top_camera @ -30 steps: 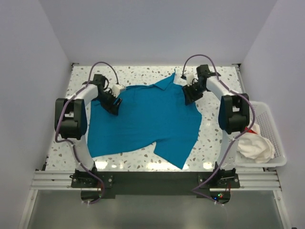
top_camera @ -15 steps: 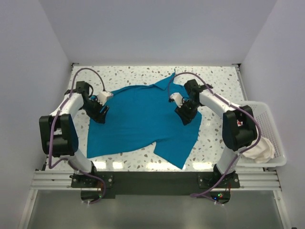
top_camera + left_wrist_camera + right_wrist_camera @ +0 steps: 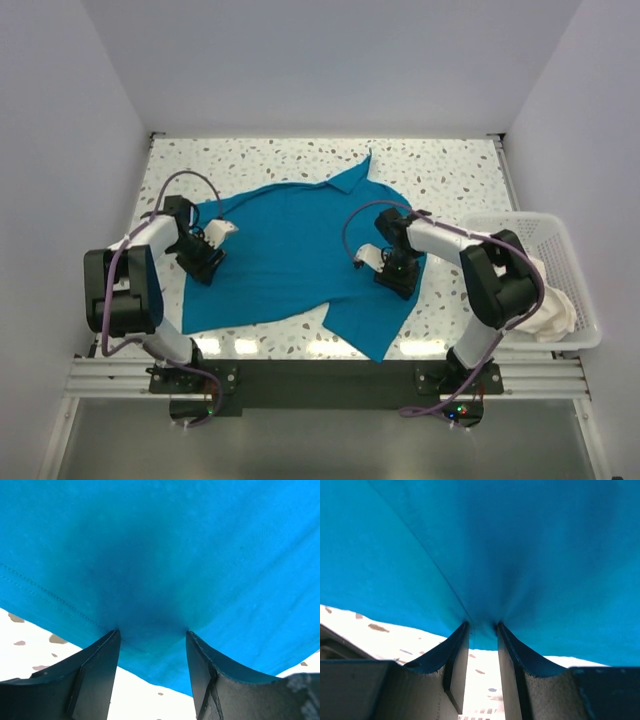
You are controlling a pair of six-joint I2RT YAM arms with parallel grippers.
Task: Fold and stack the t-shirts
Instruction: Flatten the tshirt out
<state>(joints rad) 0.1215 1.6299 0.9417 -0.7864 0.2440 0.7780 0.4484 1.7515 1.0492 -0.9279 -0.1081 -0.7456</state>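
Working the teal shirt (image 3: pixel 300 250) on both sides, I have my left tool (image 3: pixel 203 262) half open over flat cloth near the hem and my right tool (image 3: pixel 395 275) nearly shut on a fold; the shirt lies spread mid-bench (image 3: pixel 450 170).

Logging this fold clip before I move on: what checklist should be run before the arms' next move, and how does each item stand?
1. Right claw grips teal shirt: ok, cloth pinched between nearly closed fingers.
2. Left claw grips shirt: cannot tell; fingers apart, cloth across the gap hides the tips.
3. Shirt lies square: not ok, skewed, collar pointing far-right.
4. White shirt clear of work area: ok, in the basket.
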